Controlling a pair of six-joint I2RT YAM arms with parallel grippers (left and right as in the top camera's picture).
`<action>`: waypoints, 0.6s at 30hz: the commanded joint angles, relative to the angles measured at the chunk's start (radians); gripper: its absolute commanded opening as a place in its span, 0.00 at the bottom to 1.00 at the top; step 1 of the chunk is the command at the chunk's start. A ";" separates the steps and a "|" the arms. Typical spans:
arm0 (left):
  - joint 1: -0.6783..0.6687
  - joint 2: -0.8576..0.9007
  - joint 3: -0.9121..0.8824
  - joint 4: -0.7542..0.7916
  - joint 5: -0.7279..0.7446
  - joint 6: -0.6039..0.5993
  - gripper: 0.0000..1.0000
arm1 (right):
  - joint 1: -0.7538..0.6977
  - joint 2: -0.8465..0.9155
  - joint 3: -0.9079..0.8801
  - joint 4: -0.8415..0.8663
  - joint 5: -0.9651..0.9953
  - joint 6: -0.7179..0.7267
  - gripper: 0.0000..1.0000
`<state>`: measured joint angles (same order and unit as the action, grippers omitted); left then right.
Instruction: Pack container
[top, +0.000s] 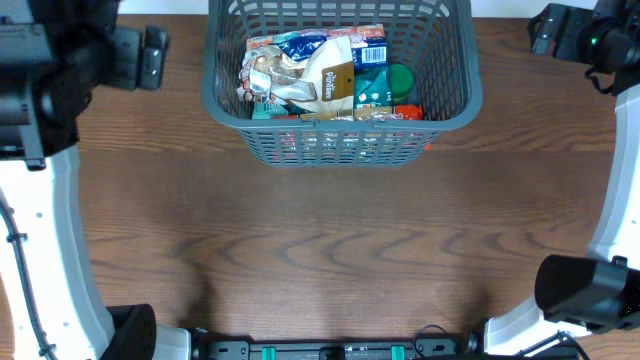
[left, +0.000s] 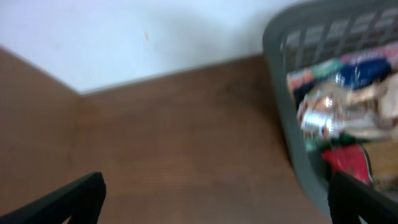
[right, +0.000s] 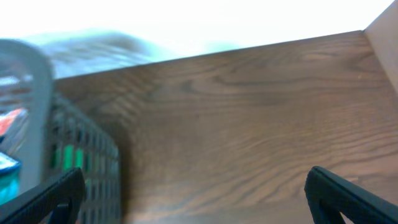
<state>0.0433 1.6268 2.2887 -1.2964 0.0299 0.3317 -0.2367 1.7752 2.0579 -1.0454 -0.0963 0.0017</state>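
Note:
The container (top: 225, 108), a large dark grey slotted basket, stands at the back middle of the wooden table. It holds several grocery packs, among them a tan pouch (top: 331, 78), a teal box (top: 372, 88) and a red pack (top: 405, 112). It also shows in the left wrist view (left: 280, 106) and in the right wrist view (right: 37, 81). My left gripper (left: 211, 202) is open and empty over bare table, left of the basket. My right gripper (right: 193, 199) is open and empty over bare table, right of the basket. In the overhead view both arms sit at the far corners.
The wooden table (top: 320, 250) spreads in front of the basket. The table's back edge meets a white wall (left: 124, 37). Arm bases stand at the front left (top: 130, 335) and front right (top: 585, 290).

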 joint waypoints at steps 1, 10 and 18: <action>0.032 -0.016 -0.031 -0.009 0.102 -0.041 0.99 | 0.005 -0.111 0.018 -0.050 0.057 0.028 1.00; 0.032 -0.166 -0.362 0.086 0.116 -0.040 0.99 | 0.003 -0.332 -0.125 -0.179 0.118 0.039 0.99; 0.031 -0.468 -0.838 0.285 0.198 -0.063 0.99 | 0.045 -0.665 -0.611 0.000 0.119 0.061 0.99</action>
<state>0.0711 1.2701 1.5772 -1.0382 0.1852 0.2909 -0.2245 1.2270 1.6169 -1.1004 0.0078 0.0418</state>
